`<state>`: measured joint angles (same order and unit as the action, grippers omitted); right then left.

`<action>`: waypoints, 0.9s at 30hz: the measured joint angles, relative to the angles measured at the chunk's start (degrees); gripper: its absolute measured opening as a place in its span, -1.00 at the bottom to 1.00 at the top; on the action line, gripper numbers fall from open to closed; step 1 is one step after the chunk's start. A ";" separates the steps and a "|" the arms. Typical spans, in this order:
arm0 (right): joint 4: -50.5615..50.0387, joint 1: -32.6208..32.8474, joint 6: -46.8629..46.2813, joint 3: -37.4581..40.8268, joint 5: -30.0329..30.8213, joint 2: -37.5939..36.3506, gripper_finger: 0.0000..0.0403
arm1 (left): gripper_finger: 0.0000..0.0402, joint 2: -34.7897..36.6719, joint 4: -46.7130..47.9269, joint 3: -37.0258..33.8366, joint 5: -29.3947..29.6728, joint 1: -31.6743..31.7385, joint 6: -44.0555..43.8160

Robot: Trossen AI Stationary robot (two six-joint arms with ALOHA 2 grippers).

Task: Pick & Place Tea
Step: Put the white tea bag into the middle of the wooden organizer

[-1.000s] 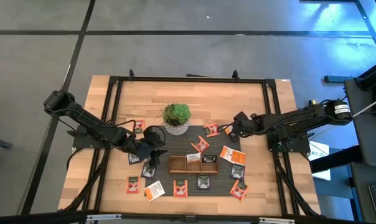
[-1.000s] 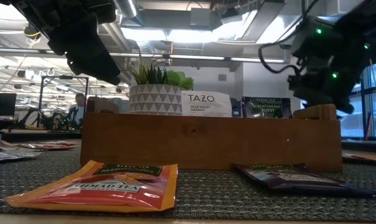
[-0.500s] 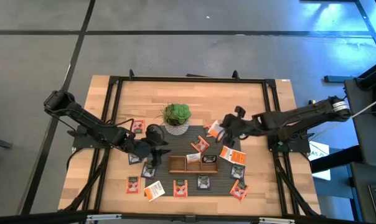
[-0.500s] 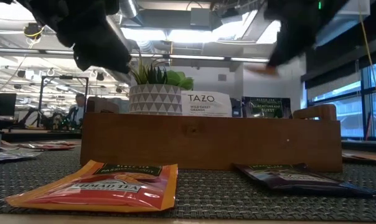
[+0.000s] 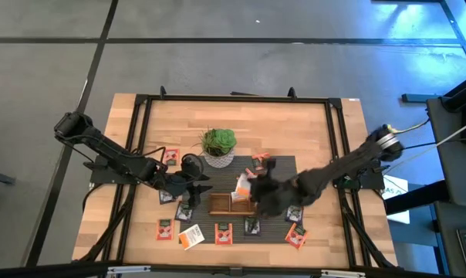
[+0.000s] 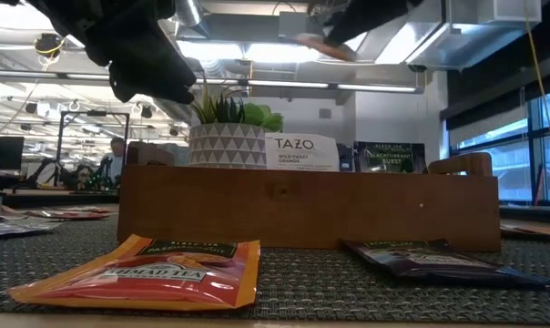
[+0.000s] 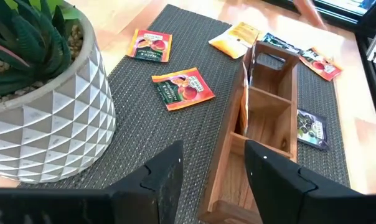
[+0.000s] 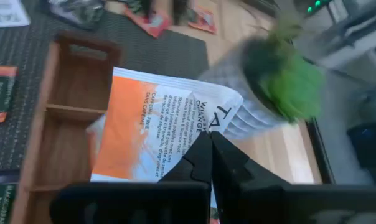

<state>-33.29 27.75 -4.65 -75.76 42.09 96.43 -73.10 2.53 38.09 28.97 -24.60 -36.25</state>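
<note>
My right gripper (image 5: 253, 188) is shut on a white-and-orange tea sachet (image 8: 152, 124), held in the air above the long wooden tray (image 5: 221, 204); both also show in the low view, the sachet (image 6: 317, 42) high up. My left gripper (image 5: 196, 185) is open and empty. It hovers over the dark mat between the plant pot (image 7: 45, 118) and the tray's left end (image 7: 263, 118). A white sachet (image 6: 300, 151) and a dark sachet (image 6: 390, 157) stand in the tray. Other sachets lie flat on the mat (image 7: 182, 88). My right gripper pinches the sachet between its two shut fingers at its white lettered edge (image 8: 218, 119). The sachet sticks out ahead of the fingertips, lifted clear, over the tray's compartments.
The potted plant (image 5: 218, 147) stands on the mat behind the tray. Several sachets lie along the mat's near edge (image 5: 224, 232) and on its left (image 5: 171, 157) and right (image 5: 296, 235). The black frame (image 5: 140, 104) runs round the table.
My right gripper has risen from the mat's far right with the sachet. It has swung fast toward the table's left and near edge, and now stands over the tray. The sachet is lifted clear. My left gripper has barely moved.
</note>
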 joint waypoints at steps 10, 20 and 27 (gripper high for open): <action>-6.50 3.95 2.08 -10.00 9.15 15.20 -0.99 | -0.17 0.00 0.21 0.00 -0.20 0.00 0.05; -6.50 4.18 3.42 -10.22 9.94 18.75 -0.98 | -0.17 0.00 0.17 0.00 -0.31 0.00 1.99; -6.47 4.20 3.31 -10.22 8.59 18.75 -0.98 | -0.19 0.00 0.17 0.00 -0.33 0.00 1.99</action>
<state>-39.76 31.94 -1.34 -85.97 50.68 115.18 -73.10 2.70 38.09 28.64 -24.60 -34.26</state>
